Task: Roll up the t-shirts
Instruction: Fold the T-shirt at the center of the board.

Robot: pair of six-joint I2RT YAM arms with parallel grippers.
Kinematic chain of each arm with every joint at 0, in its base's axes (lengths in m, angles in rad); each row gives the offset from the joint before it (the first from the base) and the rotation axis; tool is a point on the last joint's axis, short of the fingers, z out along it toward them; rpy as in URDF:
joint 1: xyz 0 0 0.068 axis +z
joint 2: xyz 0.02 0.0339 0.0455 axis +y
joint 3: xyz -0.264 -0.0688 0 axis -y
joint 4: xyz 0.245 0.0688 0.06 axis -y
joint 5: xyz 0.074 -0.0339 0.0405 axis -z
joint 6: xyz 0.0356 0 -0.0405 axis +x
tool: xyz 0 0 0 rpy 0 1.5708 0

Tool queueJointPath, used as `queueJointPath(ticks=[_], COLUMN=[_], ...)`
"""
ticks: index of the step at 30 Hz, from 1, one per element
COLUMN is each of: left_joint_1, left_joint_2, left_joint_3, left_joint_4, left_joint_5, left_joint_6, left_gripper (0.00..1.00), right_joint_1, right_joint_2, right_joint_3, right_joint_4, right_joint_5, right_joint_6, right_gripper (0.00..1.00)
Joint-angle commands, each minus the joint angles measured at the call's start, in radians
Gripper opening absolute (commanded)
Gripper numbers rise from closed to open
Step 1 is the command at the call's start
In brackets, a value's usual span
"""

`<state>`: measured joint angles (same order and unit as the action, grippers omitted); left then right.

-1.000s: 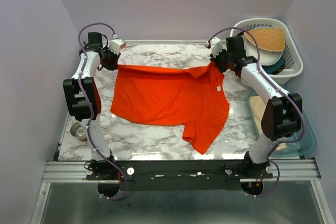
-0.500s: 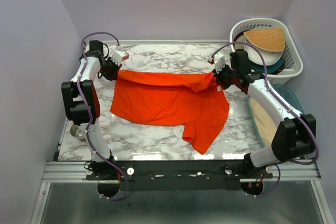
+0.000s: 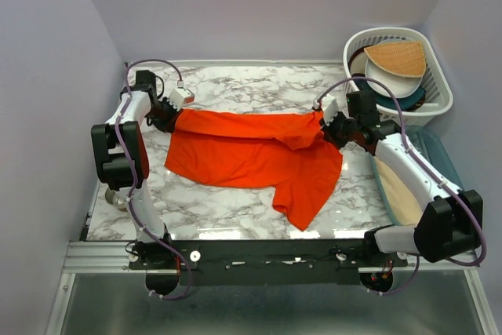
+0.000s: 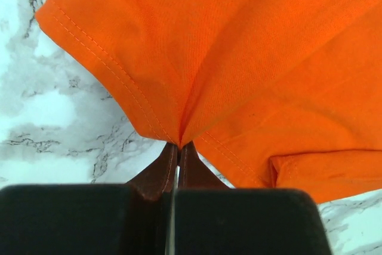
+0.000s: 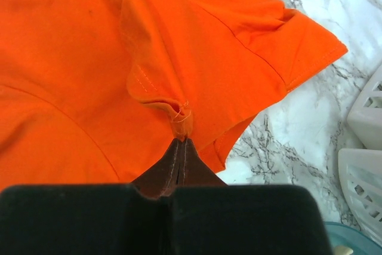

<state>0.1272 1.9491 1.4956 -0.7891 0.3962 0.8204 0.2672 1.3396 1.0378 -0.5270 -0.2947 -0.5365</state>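
Note:
One orange-red t-shirt (image 3: 251, 158) lies spread across the marble table (image 3: 235, 209), its far edge folded toward the near side. My left gripper (image 3: 167, 118) is shut on the shirt's far left corner; in the left wrist view the hemmed t-shirt (image 4: 239, 58) bunches into the left gripper (image 4: 178, 146) at its closed tips. My right gripper (image 3: 331, 129) is shut on the far right corner; the right wrist view shows a small fold of the t-shirt (image 5: 149, 40) pinched in the right gripper (image 5: 182, 140). A sleeve points toward the front edge.
A white basket (image 3: 436, 100) at the back right holds a tan fan-shaped piece (image 3: 398, 57) and bowls. A teal-rimmed tray (image 3: 464, 194) lies under the right arm. A roll of tape (image 3: 118, 197) sits at the table's left edge.
Both grippers have pulled the shirt's far edge toward the near side, folding it over. The right arm has stretched out lower and swung its elbow to the right.

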Motion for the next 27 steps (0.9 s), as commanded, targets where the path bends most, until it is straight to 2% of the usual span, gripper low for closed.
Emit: queueJointPath(ticks=[1, 5, 6, 8, 9, 10, 11, 14, 15, 20, 27], left_joint_1=[0.009, 0.018, 0.026, 0.043, 0.043, 0.043, 0.043, 0.031, 0.013, -0.032, -0.052], left_joint_2=[-0.042, -0.041, -0.044, -0.061, -0.065, -0.065, -0.061, -0.007, 0.014, 0.108, 0.175], left_joint_3=[-0.018, -0.015, -0.003, 0.021, 0.056, 0.078, 0.101, 0.213, 0.265, 0.316, 0.269], left_joint_4=[-0.068, -0.140, -0.162, -0.197, -0.208, -0.216, -0.222, -0.228, -0.226, -0.145, -0.006], left_joint_5=[-0.031, -0.056, -0.060, -0.050, -0.045, -0.039, -0.011, 0.052, 0.059, 0.061, -0.003], left_joint_6=[0.037, 0.049, 0.048, 0.057, 0.060, 0.060, 0.060, -0.007, -0.064, -0.251, -0.395], left_gripper=[0.00, 0.04, 0.08, 0.16, 0.27, 0.29, 0.30, 0.34, 0.34, 0.34, 0.20], right_joint_1=[0.006, 0.004, 0.004, 0.004, 0.004, 0.003, 0.000, -0.020, -0.022, -0.028, -0.048], right_joint_2=[-0.033, -0.048, -0.056, -0.062, -0.065, -0.060, -0.051, 0.035, 0.109, 0.323, 0.585], right_joint_3=[-0.039, -0.042, -0.041, -0.004, 0.013, 0.039, 0.053, 0.135, 0.163, 0.318, 0.511], right_joint_4=[-0.059, -0.125, -0.142, -0.201, -0.212, -0.205, -0.188, -0.140, -0.136, -0.079, -0.096], right_joint_5=[-0.043, -0.061, -0.061, -0.075, -0.075, -0.073, -0.070, -0.090, -0.089, -0.017, 0.117], right_joint_6=[-0.046, -0.086, -0.092, -0.111, -0.103, -0.077, -0.062, -0.026, -0.025, -0.065, -0.143], right_gripper=[0.01, 0.01, 0.01, 0.25, 0.35, 0.45, 0.47, 0.49, 0.49, 0.44, 0.36])
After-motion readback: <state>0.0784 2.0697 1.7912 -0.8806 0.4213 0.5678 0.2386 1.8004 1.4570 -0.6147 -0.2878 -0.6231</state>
